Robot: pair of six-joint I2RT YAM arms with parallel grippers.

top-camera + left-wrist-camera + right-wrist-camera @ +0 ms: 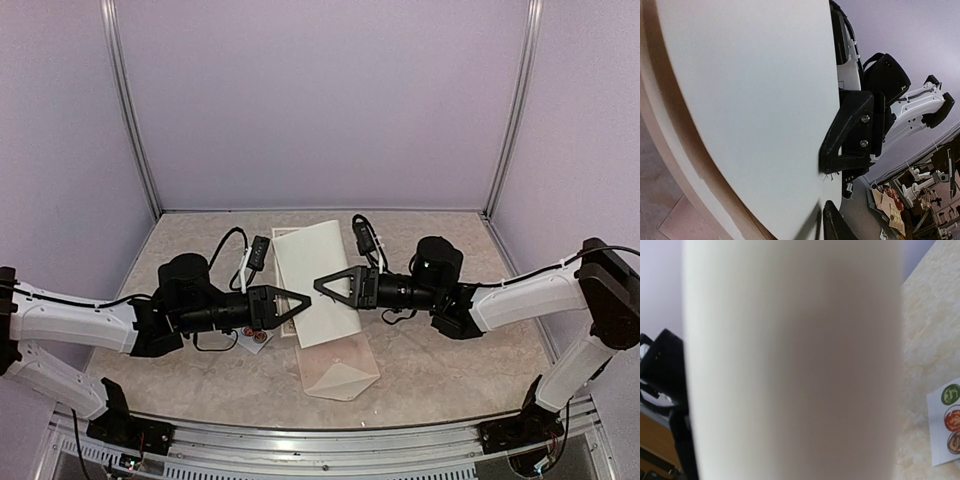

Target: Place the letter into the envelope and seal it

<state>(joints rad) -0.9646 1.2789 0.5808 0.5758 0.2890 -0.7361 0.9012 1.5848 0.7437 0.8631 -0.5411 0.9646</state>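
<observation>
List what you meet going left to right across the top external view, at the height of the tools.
left arm's white link → left tool → right tool → right arm's white link. The letter and envelope span the middle, so both are left out.

Pale lilac walls (320,100) close in three sides, joined by metal posts (130,110) at the corners. The table (450,365) is beige, marble-patterned and evenly lit, with a metal rail (330,445) along its near edge. Outside lies blurred clutter (895,205), perhaps boxes on a bench.
</observation>
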